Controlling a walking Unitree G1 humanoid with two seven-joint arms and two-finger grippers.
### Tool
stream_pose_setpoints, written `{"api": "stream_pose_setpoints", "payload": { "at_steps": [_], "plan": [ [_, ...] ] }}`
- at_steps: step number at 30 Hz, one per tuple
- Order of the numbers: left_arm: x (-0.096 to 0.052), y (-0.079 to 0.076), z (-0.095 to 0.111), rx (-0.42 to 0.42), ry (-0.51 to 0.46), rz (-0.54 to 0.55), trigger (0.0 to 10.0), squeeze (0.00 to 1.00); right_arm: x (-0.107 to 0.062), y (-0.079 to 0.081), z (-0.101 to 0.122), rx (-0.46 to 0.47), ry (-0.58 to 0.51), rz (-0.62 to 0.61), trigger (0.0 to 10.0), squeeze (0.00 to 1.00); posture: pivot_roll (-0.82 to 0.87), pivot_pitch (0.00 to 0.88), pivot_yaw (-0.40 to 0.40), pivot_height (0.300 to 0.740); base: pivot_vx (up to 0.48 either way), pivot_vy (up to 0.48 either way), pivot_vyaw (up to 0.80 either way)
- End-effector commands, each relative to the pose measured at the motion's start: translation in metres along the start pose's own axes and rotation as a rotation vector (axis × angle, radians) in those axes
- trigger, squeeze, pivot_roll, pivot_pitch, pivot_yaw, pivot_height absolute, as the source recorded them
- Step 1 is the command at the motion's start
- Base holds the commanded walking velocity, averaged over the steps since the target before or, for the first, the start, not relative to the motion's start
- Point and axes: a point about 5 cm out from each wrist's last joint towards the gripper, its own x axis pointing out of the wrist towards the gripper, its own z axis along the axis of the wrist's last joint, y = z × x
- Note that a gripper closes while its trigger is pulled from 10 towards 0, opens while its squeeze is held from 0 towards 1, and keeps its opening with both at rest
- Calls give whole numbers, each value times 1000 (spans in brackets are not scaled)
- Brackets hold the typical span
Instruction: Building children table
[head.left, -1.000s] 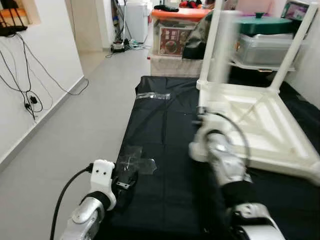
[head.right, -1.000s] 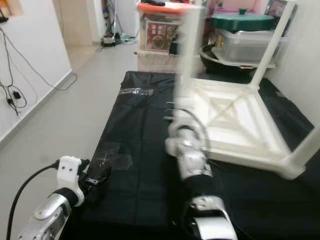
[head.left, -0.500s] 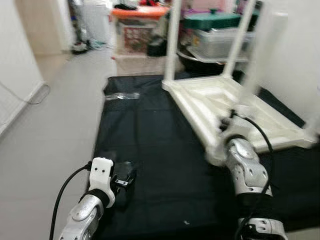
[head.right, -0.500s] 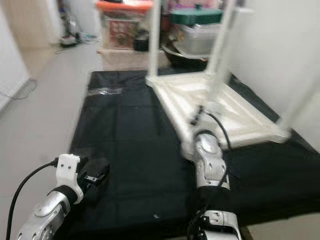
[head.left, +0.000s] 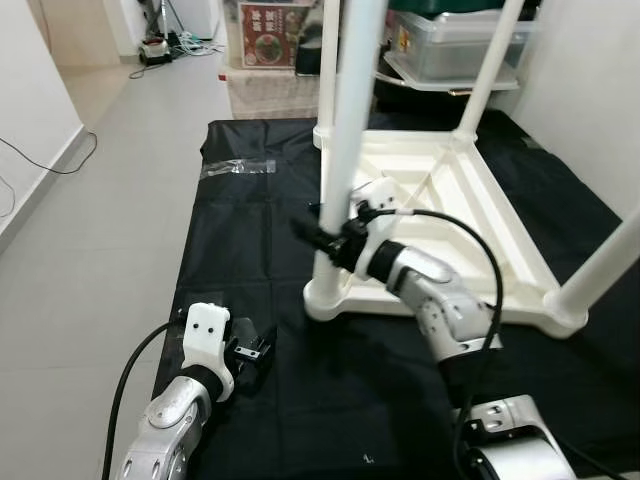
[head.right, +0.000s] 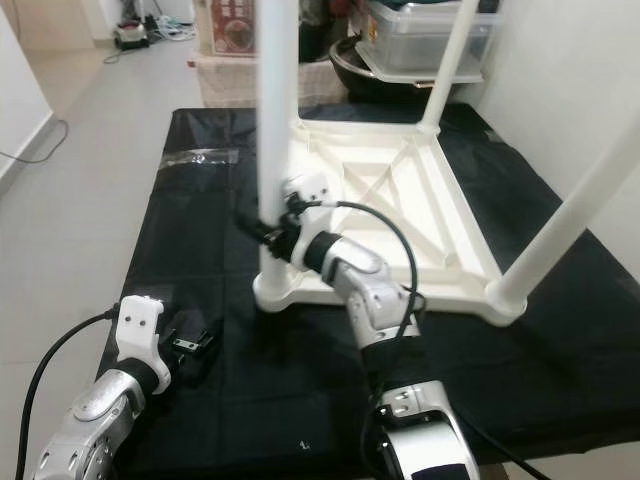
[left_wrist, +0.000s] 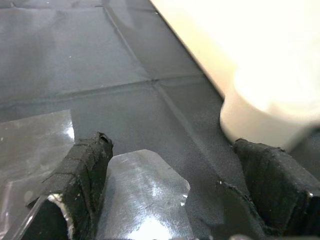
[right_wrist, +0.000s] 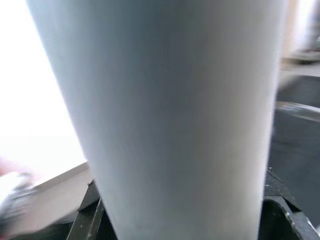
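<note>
A white children's table (head.left: 470, 200) lies upside down on a black mat (head.left: 250, 240), its legs pointing up. My right gripper (head.left: 325, 238) is at the lower part of the near-left table leg (head.left: 350, 130), shut on it, with a finger (right_wrist: 280, 210) on either side of the round leg (right_wrist: 180, 110). My left gripper (head.left: 255, 352) rests low near the mat's front left, open, with its fingers (left_wrist: 85, 180) straddling a clear plastic sheet (left_wrist: 145, 200). The leg's base (left_wrist: 265, 120) stands just beyond it.
A clear plastic bag (head.left: 238, 167) lies at the mat's far left. Storage boxes (head.left: 460, 50) and a printed carton (head.left: 265, 25) crowd the far end. A white wall (head.left: 590, 90) runs close on the right. Grey floor (head.left: 110, 200) stretches to the left.
The camera has swung and tilted down. My right gripper was already at the near-left leg and has risen and turned. The left arm stays low on the mat.
</note>
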Motion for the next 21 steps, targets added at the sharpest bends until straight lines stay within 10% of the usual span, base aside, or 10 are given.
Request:
{"api": "stream_pose_setpoints", "payload": {
  "at_steps": [1,7,8,10,12,14,16,21],
  "plan": [
    [-2,0,0,6,1,6,10000,0,12,33,7,28,-75,233,10000,0,60,0,-78,740,0,0,0],
    [-4,-1,-3,2,10,4,10000,0,1,42,-2,51,-73,296,9647,0,49,0,-71,740,0,0,0],
    [-4,-1,-4,2,14,2,10000,0,0,36,-7,49,-49,225,0,0,41,0,-67,740,0,0,0],
    [-5,-2,-4,3,16,1,10000,0,0,31,-10,44,-33,179,0,0,37,0,-65,740,0,0,0],
    [-3,-2,-5,3,18,-1,10000,0,-13,-29,-40,49,164,-495,0,0,17,0,-56,740,0,0,0],
    [-3,-2,-5,3,18,-1,10000,0,-13,-29,-40,49,164,-495,0,0,17,0,-56,740,0,0,0],
    [0,-4,-6,1,21,-4,10000,0,-67,-70,-67,50,357,-1127,0,0,9,0,-50,740,0,0,0],
    [0,-4,-7,0,26,-7,10000,0,-123,-76,-74,-32,437,-1443,0,0,2,0,-45,740,0,0,0]
  ]
}}
